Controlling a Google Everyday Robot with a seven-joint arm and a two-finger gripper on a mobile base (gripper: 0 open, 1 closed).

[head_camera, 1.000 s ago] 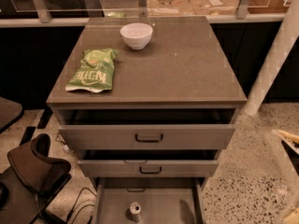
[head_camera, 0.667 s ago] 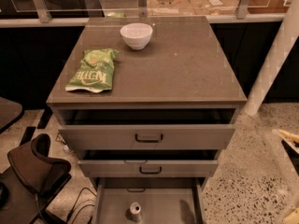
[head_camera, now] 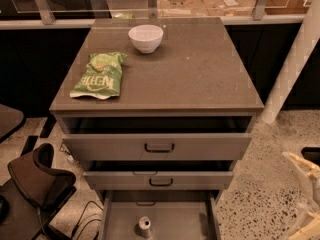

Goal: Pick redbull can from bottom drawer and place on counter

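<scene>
The redbull can (head_camera: 144, 226) stands upright on the grey floor of the bottom drawer (head_camera: 175, 219), which is pulled out at the foot of the cabinet. The can shows its silver top and is near the drawer's middle. The counter (head_camera: 190, 69) is the cabinet's flat grey-brown top. My gripper (head_camera: 307, 196) is at the lower right edge of the camera view, over the speckled floor, well to the right of the drawer and apart from the can. Its pale fingers (head_camera: 300, 161) stand apart and hold nothing.
A white bowl (head_camera: 145, 37) and a green snack bag (head_camera: 98, 76) lie on the counter's left half. The two upper drawers (head_camera: 159, 147) are slightly pulled out. A dark chair (head_camera: 35, 184) stands at the lower left. A white post (head_camera: 290, 69) is at the right.
</scene>
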